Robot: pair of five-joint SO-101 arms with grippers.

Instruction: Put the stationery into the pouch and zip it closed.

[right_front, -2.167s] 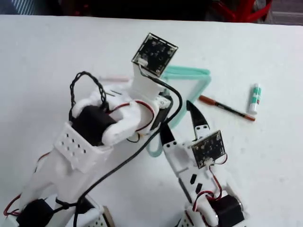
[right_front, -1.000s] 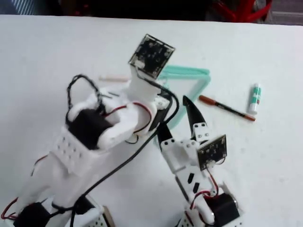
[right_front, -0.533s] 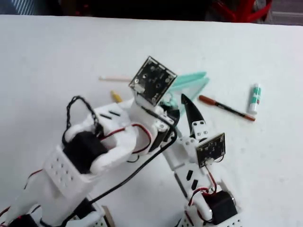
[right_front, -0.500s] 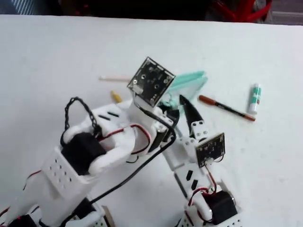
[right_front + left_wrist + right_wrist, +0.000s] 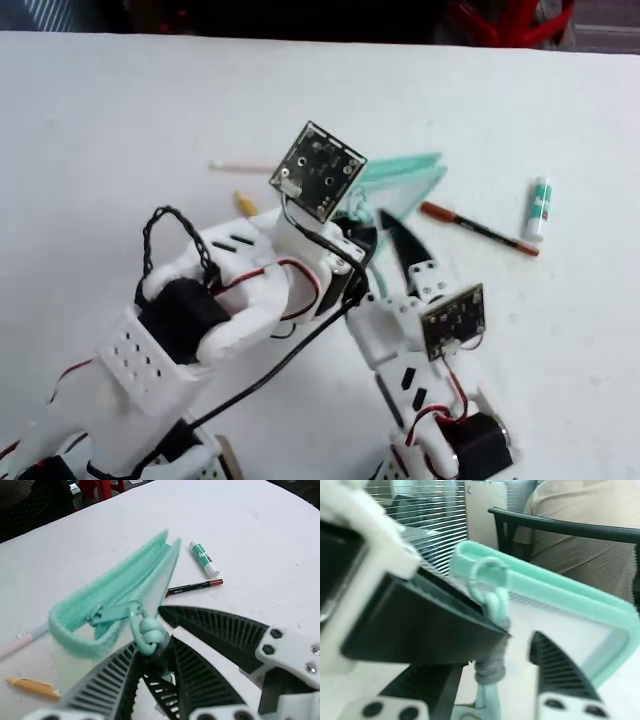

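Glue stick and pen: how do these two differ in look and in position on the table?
The glue stick is short, thick, white and green. The pen is long, thin and dark, with a red-brown end. The pen lies nearer to the pouch than the glue stick, and at an angle to the glue stick. Both lie on the table, outside the pouch.

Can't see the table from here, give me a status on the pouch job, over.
Left gripper shut on pouch zip pull. Right gripper open beside it. Glue stick, pen, pencil on table, outside pouch.
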